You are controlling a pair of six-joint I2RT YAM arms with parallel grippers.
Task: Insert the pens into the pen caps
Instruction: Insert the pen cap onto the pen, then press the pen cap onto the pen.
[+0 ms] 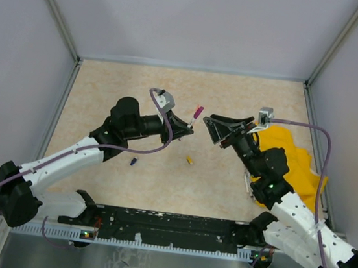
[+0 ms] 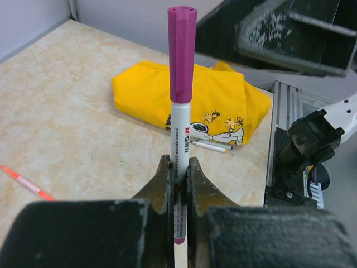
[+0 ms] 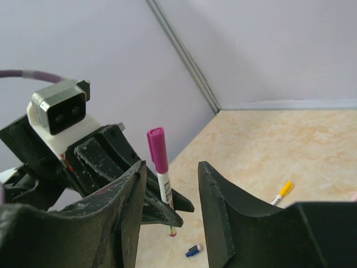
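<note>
Caps first: dark blue cap [image 1: 134,162] lies loose on the table [image 1: 105,92] with nothing in it, back from the left fingertips and beside that forearm. Orange-pink pen [image 2: 25,183] lies flat on the table, off to the left of the left fingers in the wrist view.

Left gripper [image 1: 186,129]: fingers [image 2: 163,181] are clamped on the barrel of the white pen [image 2: 179,128]. The pen stands upright, crosswise to the fingers. Purple cap [image 2: 182,53] is seated on its upper end, and the tail end pokes out below the fingers.

Loose yellow cap lies flat on the table below the gap between the two sets of fingertips, touching neither.

Right gripper [image 1: 212,130]: fingers [image 3: 223,212] are apart with nothing between them. It faces the left gripper, with the purple cap near its tips but not touching.

Yellow cloth [image 1: 293,164] lies bunched behind the right fingers, next to that arm's wrist. Two pens [image 2: 209,146] lie side by side against the cloth's near edge, seen beyond the left fingertips.
</note>
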